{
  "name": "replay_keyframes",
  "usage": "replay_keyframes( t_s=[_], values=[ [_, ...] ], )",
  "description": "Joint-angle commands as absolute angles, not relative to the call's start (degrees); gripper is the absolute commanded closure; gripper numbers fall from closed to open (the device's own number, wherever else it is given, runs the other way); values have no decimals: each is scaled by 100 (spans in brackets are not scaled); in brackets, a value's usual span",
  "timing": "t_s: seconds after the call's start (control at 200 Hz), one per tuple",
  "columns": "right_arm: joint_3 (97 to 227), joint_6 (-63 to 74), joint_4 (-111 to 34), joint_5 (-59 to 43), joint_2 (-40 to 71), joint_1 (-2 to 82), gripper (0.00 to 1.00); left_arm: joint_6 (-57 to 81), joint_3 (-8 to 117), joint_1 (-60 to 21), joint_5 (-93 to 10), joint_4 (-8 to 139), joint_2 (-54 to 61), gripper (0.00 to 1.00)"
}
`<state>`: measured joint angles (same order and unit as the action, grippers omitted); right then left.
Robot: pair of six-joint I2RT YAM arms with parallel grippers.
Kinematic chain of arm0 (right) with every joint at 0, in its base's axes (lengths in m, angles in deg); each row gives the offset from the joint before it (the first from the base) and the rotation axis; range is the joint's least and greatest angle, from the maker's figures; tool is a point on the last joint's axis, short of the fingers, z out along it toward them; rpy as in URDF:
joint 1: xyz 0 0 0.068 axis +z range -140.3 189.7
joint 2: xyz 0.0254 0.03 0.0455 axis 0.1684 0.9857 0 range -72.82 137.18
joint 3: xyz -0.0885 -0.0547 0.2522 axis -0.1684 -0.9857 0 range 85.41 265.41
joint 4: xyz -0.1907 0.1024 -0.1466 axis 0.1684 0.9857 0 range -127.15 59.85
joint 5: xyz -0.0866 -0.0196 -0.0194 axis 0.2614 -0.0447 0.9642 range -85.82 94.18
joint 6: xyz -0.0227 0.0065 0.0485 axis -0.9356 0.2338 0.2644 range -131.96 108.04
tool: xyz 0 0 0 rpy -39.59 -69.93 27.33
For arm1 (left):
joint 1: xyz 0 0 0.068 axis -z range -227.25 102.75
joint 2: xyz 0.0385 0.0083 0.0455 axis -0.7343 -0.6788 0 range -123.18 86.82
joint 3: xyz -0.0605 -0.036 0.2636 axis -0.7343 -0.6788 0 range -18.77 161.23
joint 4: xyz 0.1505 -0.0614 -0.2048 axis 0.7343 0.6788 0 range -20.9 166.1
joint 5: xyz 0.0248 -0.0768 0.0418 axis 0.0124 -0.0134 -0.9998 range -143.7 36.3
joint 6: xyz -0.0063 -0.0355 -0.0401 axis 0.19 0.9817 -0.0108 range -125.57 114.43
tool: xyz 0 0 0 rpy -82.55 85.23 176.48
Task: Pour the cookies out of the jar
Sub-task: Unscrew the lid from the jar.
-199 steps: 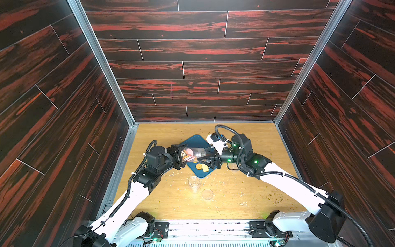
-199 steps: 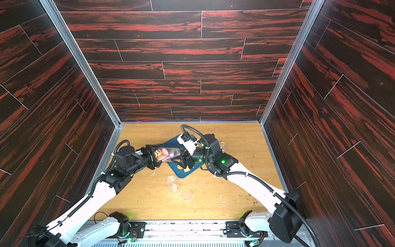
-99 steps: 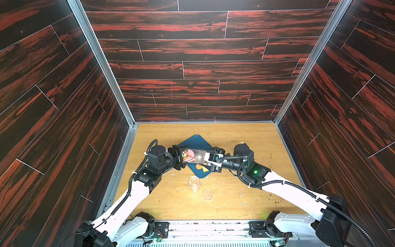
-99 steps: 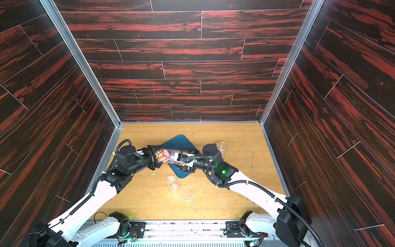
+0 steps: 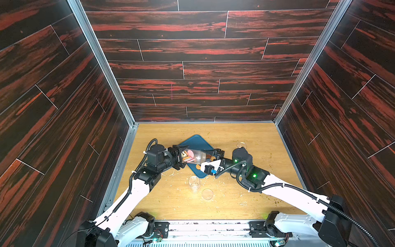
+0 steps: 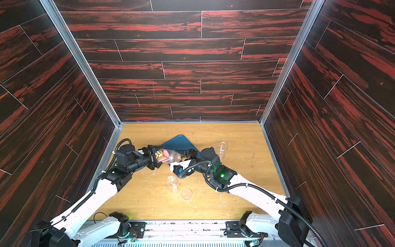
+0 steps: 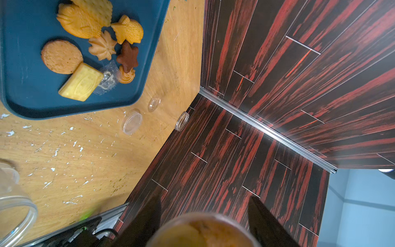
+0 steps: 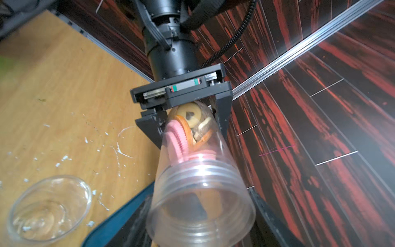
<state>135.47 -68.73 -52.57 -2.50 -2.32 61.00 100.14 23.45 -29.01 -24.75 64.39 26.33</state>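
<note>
The clear jar lies on its side above the blue tray, held between both arms. My left gripper is shut on its base end. My right gripper is shut on its lidded end, a finger against each side. Pink, orange and tan cookies are packed at the base end of the jar, and the half near the mouth is empty. Several more cookies lie on the tray, with a small clear packet among them.
An empty clear jar and a clear lid sit on the wooden table in front of the tray. Another clear jar stands right of the tray. White flecks litter the table. Dark walls close in on three sides.
My right arm has turned its gripper at the jar's mouth. The left arm and the jar have hardly moved.
</note>
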Motion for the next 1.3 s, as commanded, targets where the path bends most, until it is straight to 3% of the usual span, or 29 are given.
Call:
replay_keyframes(
  t_s=[0.0,0.366,0.526,0.611,0.706,0.741,0.932,1.022,1.152,1.297],
  values=[
    [13384,-7419,-5051,640,-730,5935,57,10479,2490,-3618,-3111,6364,2619,41],
    [13450,-7952,-4922,888,-658,6287,56,10346,2653,-3750,-2800,6426,2416,41],
    [13830,-7401,-4625,809,-408,6288,37,10137,2883,-3754,-2567,6565,2305,41],
    [13981,-7098,-4601,746,-302,6291,21,10178,2873,-3754,-2423,6393,2208,41],
    [14218,-6531,-4513,704,-200,6289,15,10235,2893,-3740,-2406,6262,2148,41],
    [14335,-6258,-4403,679,-181,6290,7,10252,2895,-3747,-2416,6227,2143,41],
    [15079,-3377,-3647,1248,-284,6300,1,10224,2887,-3747,-2512,6132,2178,41],
    [16440,-872,-1830,1511,58,6063,2,10093,2872,-3746,-2527,6121,2217,41],
    [18818,2038,853,-1103,1335,4957,4,9609,2926,-3742,-2478,5975,2283,40],
    [18002,3907,-592,-2791,1005,4933,5,9653,2766,-3716,-2369,5050,2337,39]
  ],
)
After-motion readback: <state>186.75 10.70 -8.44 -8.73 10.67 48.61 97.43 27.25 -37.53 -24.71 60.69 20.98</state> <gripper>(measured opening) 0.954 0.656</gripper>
